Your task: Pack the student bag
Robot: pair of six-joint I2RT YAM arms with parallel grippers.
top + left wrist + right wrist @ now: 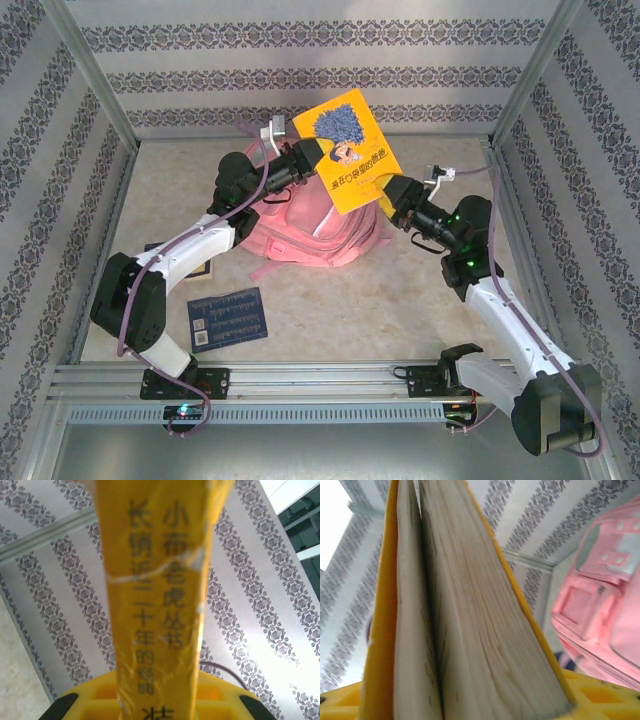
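Cloth makes the student bag (300, 240) soft and floppy, we think, so we should hold it by the rim of its mouth. It lies on the worktop (340, 300) between our arms, below the yellow book (350, 150). Our left jaws pinch one edge of the book up in the air; its page edge sits between our right jaws, but we cannot tell if they squeeze.

— How is the bag (300, 238) described?
— Pink, with grey-white patches and a front pocket; it is laid flat mid-table.
— And its upper part?
— It is partly covered by a yellow book (350, 150). A strap is trailed toward the near-left.
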